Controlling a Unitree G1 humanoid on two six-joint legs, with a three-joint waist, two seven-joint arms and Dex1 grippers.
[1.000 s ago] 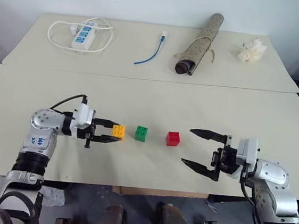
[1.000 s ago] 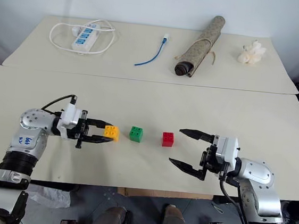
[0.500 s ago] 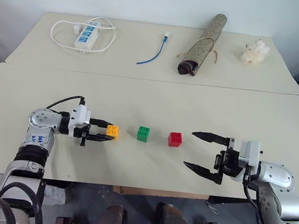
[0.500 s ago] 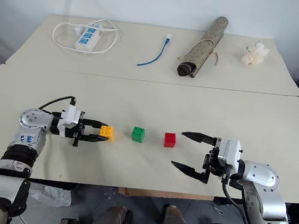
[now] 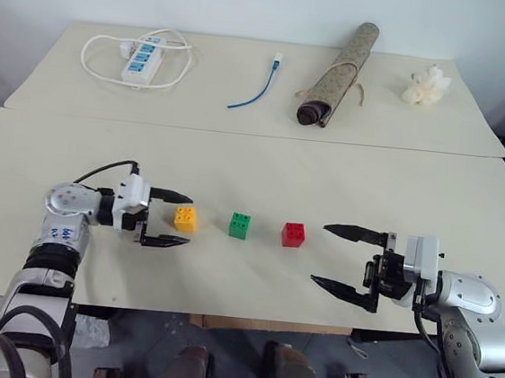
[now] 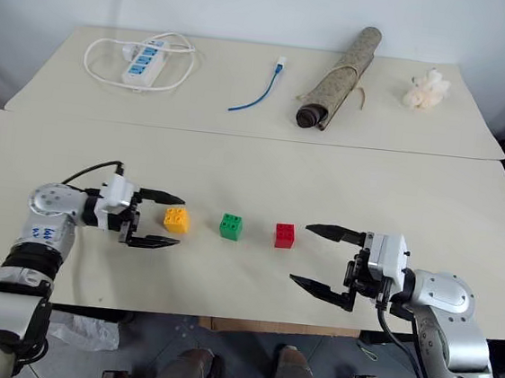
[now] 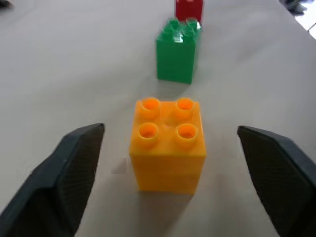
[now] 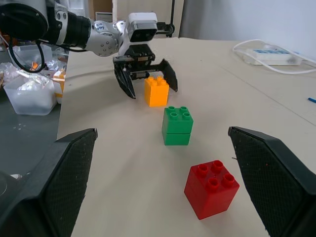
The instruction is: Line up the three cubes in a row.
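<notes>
Far table, bystander items, four pieces on a cream top

White power strip with its looped white cord, upper left of the frame; blue cable with a white plug, upper centre, lying slack; rolled patterned mat, upper right of centre, lying at a slant with its dark open end nearer; white lumpy object, far upper right, well apart from the roll. Far table butts against the near one.

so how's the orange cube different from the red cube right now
The orange cube sits between the open fingers of the left gripper, untouched; the red cube stands apart from the open right gripper. Orange ends the row on the robot's left, red on its right. Both stand upright, studs up.
</notes>
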